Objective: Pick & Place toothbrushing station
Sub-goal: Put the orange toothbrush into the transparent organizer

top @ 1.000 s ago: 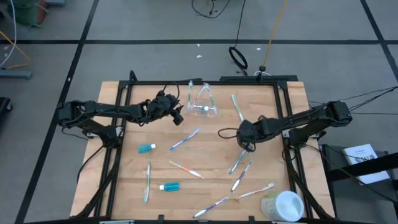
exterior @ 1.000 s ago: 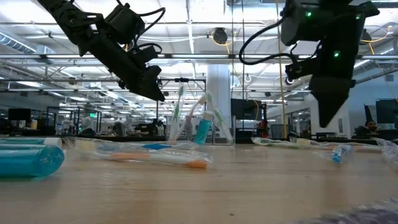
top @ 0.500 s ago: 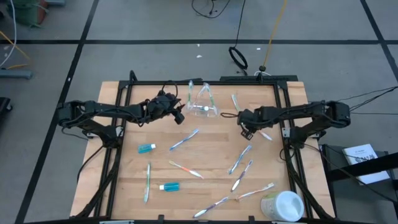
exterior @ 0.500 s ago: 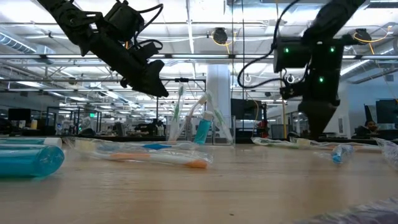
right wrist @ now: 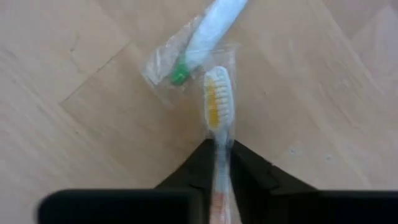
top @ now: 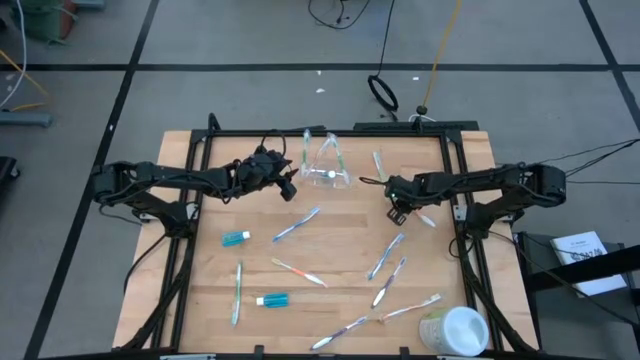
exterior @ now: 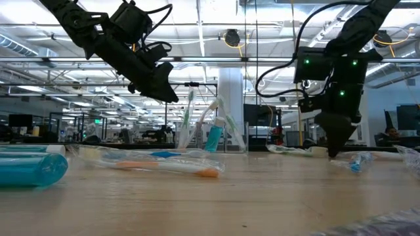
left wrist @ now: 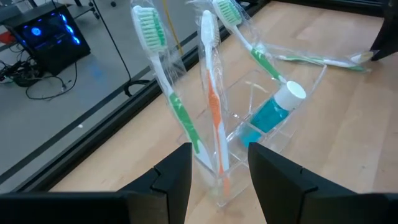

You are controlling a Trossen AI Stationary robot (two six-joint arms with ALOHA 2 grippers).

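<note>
Right tool pinches a yellow-bristled toothbrush handle.

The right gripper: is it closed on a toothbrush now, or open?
Shut. In the right wrist view the right gripper has its two dark fingers pinched on the handle of a yellow-bristled toothbrush.

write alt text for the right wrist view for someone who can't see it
The right gripper has its dark jaws closed on the handle of a wrapped toothbrush with yellow-and-white bristles, just above the wooden table. Past its head lies a second wrapped toothbrush, green at its end.
</note>
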